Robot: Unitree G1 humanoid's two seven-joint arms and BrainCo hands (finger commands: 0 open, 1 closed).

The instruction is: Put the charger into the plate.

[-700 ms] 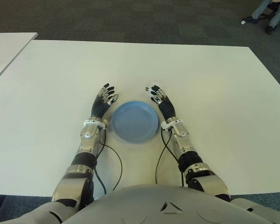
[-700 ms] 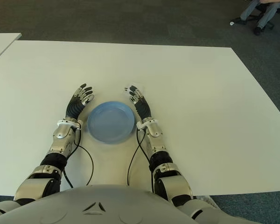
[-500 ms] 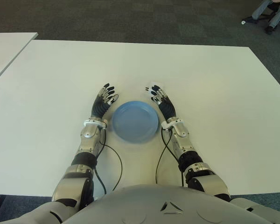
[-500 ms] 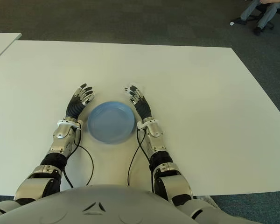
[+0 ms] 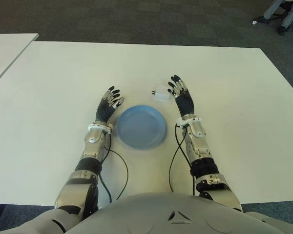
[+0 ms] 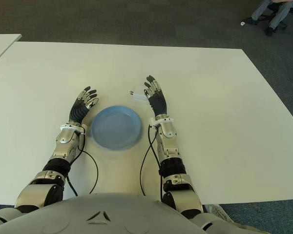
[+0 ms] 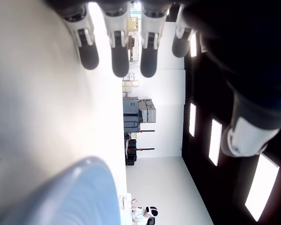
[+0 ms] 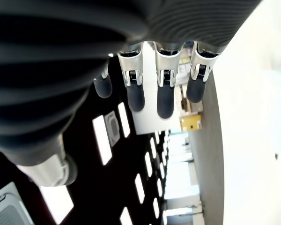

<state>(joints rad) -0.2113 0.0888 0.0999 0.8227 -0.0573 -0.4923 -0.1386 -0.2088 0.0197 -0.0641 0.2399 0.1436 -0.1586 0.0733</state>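
A small white charger [image 5: 161,93] lies on the white table [image 5: 224,87] just beyond the far right rim of the blue plate [image 5: 141,126]. My right hand [image 5: 182,96] is raised beside the charger, on its right, fingers stretched out and holding nothing; the right wrist view shows the straight fingers [image 8: 165,96] with nothing between them. My left hand [image 5: 109,105] shows to the left of the plate with fingers spread and nothing in it. The plate's rim [image 7: 91,197] appears in the left wrist view.
A second white table [image 5: 5,46] stands at the far left. A seated person's legs [image 5: 283,9] and a chair show at the far right corner on the dark carpet. The table's front edge runs close to my body.
My right hand has lifted and shifted right and away from the plate, uncovering the charger it was over. The left hand and the plate have not moved.
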